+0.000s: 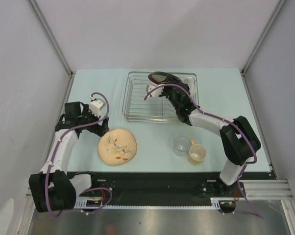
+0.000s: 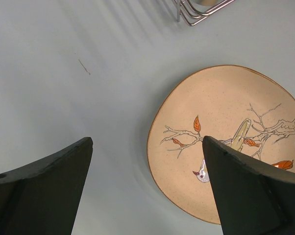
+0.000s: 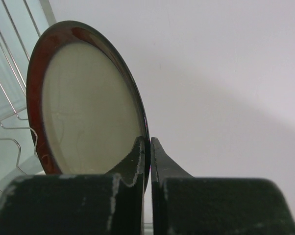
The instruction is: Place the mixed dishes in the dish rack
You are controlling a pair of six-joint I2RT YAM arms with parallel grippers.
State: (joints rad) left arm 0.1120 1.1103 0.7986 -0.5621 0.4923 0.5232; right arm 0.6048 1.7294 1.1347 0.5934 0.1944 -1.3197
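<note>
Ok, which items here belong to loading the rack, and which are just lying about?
Job: dish rack, dark-red-rimmed plate, leaf-pattern plate, clear glass, yellowish cup, white item in the rack, probably the bowl.
Not job: table, enclosure walls; no loose strays seen.

The right tool (image 1: pixel 163 80) holds the red-rimmed plate (image 1: pixel 155 77) on edge over the dish rack (image 1: pixel 135 100).

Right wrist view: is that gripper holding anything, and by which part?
Yes. The right gripper pinches the dark-red-rimmed plate by its rim, with the plate held on edge. The left gripper is open and holds nothing.
</note>
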